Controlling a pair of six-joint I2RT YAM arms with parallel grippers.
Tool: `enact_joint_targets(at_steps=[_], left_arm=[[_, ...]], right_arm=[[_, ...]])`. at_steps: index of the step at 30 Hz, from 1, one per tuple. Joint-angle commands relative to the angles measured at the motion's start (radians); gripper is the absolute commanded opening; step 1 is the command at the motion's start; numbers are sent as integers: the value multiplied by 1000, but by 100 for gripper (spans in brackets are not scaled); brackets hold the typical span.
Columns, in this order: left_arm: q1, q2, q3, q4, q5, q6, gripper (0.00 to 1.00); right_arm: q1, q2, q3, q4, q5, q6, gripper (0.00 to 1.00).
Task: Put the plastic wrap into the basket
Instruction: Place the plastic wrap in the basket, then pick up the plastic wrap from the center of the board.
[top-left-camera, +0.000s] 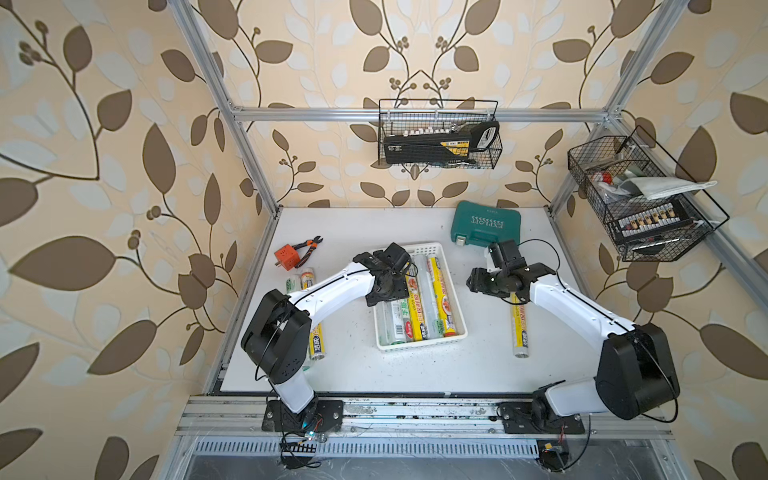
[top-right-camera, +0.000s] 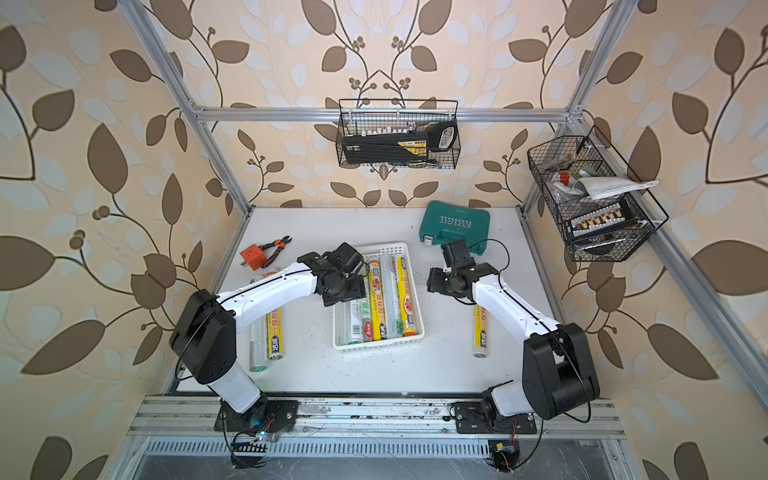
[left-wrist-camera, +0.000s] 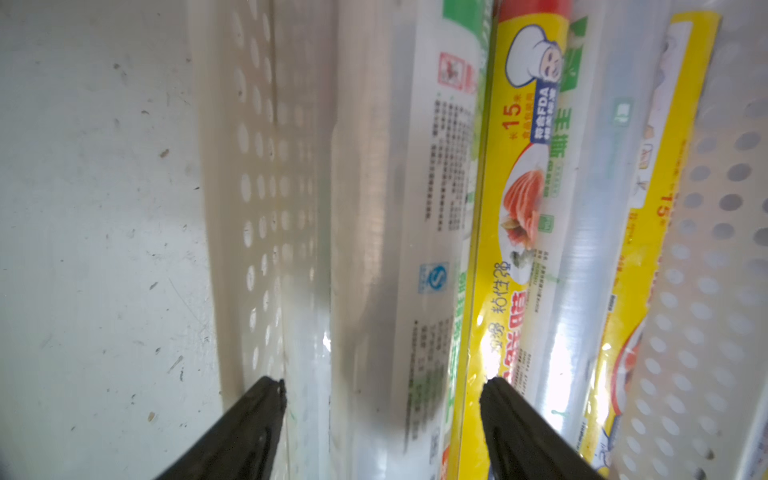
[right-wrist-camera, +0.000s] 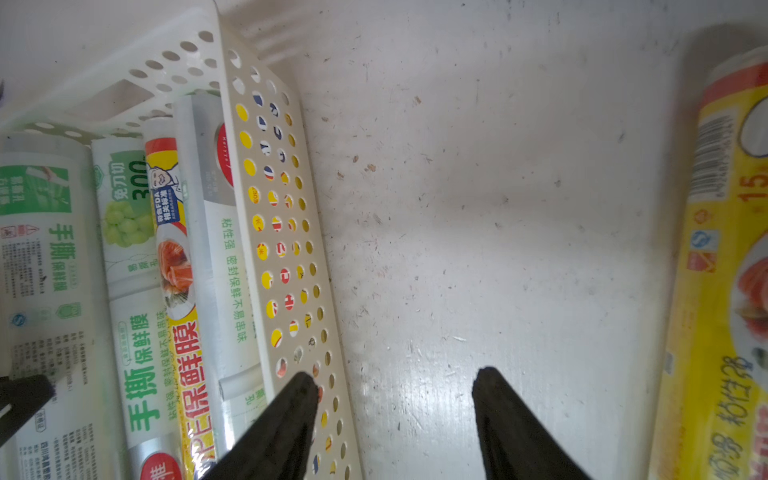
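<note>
While the left gripper (left-wrist-camera: 382, 386) gapes wide over rolls (top-left-camera: 440, 299) in the basket (top-left-camera: 422, 345), the right gripper (right-wrist-camera: 395, 376) hangs parted, empty, beside a stray roll (top-left-camera: 520, 328)

Arm pair, white over black.
Left arm (top-left-camera: 332, 284) and right arm (top-left-camera: 573, 305): white link covers, black joint housings, thin black looping cables (top-left-camera: 556, 255), black base plates (top-left-camera: 328, 415); fingers (left-wrist-camera: 232, 436) matte black, tapered.
</note>
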Motion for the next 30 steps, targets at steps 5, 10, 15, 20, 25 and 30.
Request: enact_joint_targets(at_steps=[5,10,15,20,25,30], left_arm=[[-9,-226,-10,-91,-163,29,93],[-7,-352,-39,-151,-256,44,99],[-7,-469,-81,-190,-322,55,99],[-3,-566,-137,-191,-358,64,99],[-1,-596,-156,-196,-362,74,99],[3,-596,-168,-197,-359,75,99]], right_arm=[[-4,-81,20,-88,62,-42,65],[-13,-104,23,-128,111,-60,69],[-47,-115,23,-175,163,-76,80],[-118,-125,0,-204,190,-82,92],[-212,-104,-38,-198,167,-85,94],[-282,-37,-62,-184,143,-105,94]])
